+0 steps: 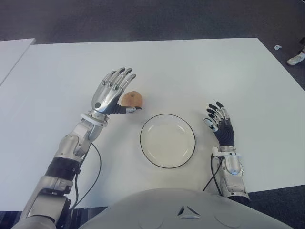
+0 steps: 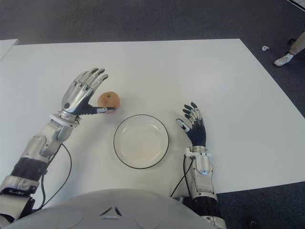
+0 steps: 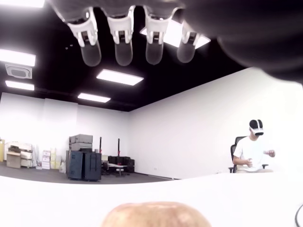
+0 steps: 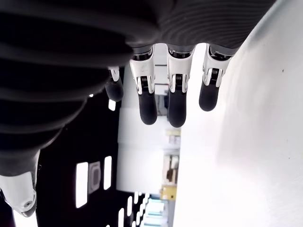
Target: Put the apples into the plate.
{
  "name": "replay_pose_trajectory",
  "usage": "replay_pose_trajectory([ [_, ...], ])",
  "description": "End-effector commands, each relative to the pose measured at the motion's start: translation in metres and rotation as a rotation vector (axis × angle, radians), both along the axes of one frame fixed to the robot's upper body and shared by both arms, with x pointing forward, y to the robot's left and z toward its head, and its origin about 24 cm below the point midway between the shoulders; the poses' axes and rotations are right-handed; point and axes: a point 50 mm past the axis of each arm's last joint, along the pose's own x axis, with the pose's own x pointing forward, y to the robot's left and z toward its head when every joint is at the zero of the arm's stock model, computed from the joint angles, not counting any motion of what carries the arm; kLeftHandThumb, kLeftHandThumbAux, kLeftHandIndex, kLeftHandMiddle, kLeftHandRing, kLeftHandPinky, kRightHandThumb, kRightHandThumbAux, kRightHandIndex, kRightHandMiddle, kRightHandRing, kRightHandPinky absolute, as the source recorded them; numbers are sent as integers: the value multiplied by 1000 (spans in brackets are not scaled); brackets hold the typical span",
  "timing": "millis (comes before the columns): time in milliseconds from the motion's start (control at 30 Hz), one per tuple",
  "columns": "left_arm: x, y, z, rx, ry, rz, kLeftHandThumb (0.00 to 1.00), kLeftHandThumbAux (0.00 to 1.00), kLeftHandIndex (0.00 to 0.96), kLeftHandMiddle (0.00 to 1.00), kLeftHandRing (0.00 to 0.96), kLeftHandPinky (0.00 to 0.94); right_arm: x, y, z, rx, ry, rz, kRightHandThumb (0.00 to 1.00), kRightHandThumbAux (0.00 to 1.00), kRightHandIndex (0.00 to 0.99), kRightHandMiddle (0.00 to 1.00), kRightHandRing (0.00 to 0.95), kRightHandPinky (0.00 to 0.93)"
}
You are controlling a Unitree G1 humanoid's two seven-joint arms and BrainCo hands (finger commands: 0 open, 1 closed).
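One reddish-tan apple (image 1: 132,99) sits on the white table (image 1: 200,71), just left of and behind the white plate with a dark rim (image 1: 167,140). My left hand (image 1: 114,90) is right beside the apple on its left, fingers spread above it and the thumb reaching under its near side; it holds nothing. The apple's top (image 3: 156,215) shows below the fingers (image 3: 124,49) in the left wrist view. My right hand (image 1: 218,119) shows to the right of the plate, open.
The plate is bare inside. A second white table edge (image 1: 12,52) shows at the far left. A seated person (image 3: 253,153) is across the room, and a shoe (image 1: 296,58) is on the floor at far right.
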Motion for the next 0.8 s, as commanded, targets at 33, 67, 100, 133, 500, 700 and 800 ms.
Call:
replay_pose_trajectory([
  [33,10,0,-2,45,64,-10,291,231,88,49,19,64,-35,7,-47,45,269,-20,329,574,85,219,209,206],
  [67,12,0,-2,49,71,-12,292,234,94,54,26,76,-35,7,-47,44,270,-19,326,575,83,219,211,209],
  [100,14,0,-2,55,84,-16,292,237,99,57,33,85,-35,7,-47,44,270,-17,324,578,82,219,213,211],
  [133,16,-1,-2,59,93,-18,292,238,102,59,36,89,-35,7,-47,44,270,-16,324,579,81,220,214,213],
  [500,29,-2,3,79,220,-35,322,282,126,86,79,128,-36,11,-47,66,250,-12,341,603,83,231,231,234],
  [700,32,-2,4,84,264,-38,329,298,130,102,94,133,-37,12,-47,68,246,-17,349,591,83,225,229,228],
  [800,32,-2,3,87,278,-38,328,301,130,107,97,133,-37,12,-47,70,245,-18,354,581,84,223,229,235],
])
